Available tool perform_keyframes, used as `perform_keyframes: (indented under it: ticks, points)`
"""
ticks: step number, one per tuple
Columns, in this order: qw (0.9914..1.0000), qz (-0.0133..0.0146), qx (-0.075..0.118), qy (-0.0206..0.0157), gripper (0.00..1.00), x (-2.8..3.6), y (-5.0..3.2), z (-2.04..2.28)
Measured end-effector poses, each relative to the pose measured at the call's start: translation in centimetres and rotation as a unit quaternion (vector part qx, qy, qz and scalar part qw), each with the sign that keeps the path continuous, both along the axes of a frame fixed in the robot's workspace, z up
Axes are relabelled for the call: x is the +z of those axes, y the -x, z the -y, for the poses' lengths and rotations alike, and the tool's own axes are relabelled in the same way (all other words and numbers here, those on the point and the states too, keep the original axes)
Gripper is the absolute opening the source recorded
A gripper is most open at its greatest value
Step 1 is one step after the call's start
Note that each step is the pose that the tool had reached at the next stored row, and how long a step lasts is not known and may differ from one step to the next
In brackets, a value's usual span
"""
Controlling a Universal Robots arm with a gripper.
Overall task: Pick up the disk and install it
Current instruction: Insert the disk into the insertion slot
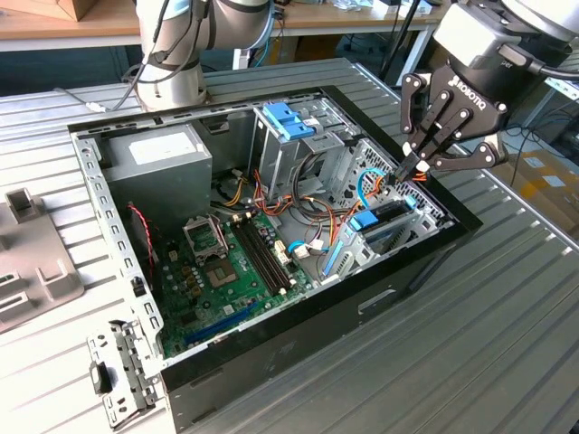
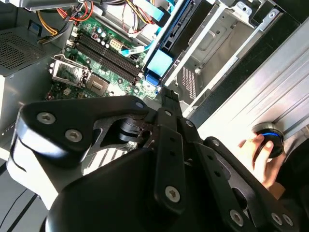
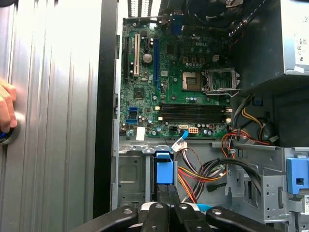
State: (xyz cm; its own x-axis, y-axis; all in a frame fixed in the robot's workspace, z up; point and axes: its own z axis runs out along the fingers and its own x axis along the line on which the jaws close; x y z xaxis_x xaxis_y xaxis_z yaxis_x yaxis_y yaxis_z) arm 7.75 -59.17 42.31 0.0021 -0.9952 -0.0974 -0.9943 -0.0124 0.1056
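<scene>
Motherboard (image 1: pixel 226 271) lies flat in the open case (image 1: pixel 298 334), nearest. Behind it the disk (image 1: pixel 389 214) stands on edge close by the case wall, blue rails (image 1: pixel 365 220) showing. Gripper (image 1: pixel 417 167) hangs just over the disk's end, fingers (image 1: pixel 431 134) pressed together; I cannot tell if they touch it.

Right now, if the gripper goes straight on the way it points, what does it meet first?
Most likely the disk in the drive bay: in the first wrist view its blue end lies directly ahead of the gripper. Depth is unclear; they may be touching.
</scene>
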Motion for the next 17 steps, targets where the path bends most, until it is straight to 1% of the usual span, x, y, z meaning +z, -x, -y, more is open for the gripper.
perform_keyframes:
  ticks: [11,13,15,17]
  points:
    - [1.00000,0.0000,0.000,0.0000,0.11,-0.02,0.00,0.00]
    - [1.00000,0.0000,0.000,-0.0002,0.11,-0.28,0.00,0.02]
    - [1.00000,0.0000,0.000,0.0000,0.11,-0.89,-0.01,0.07]
    - [1.00000,0.0000,0.000,0.0000,0.11,-1.25,-0.06,0.09]
